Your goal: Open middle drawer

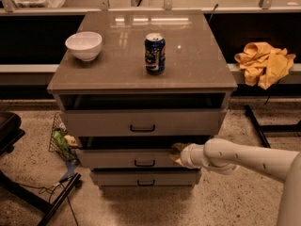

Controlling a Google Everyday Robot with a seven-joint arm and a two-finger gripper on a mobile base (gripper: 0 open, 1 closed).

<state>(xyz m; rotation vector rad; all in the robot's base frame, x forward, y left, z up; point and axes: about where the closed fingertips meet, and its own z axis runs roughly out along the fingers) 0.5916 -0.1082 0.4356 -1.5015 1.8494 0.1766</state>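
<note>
We see the claw [177,153] low on the right of the bench [117,67], right at the upper right corner of the middle drawer [117,158]. It looks to be touching the front's top edge there, and it is shut, seemingly clamped on that edge. The arm [244,158] comes in from the right edge, roughly level with that drawer. The middle drawer sits between the top drawer [103,122] and the bottom drawer [122,177]. Its black handle [144,163] is centred on the front, well left of the claw. We see a dark gap above its front, and another above the top drawer. On the bench top a white bowl [83,45] sits back left and a blue can [154,53] stands upright near the middle, the two well apart. A yellow cloth [263,62] is bunched on the ledge to the right of the bench. A wire basket [60,142] with green stuff in it leans on the floor by the bench's left side.
</note>
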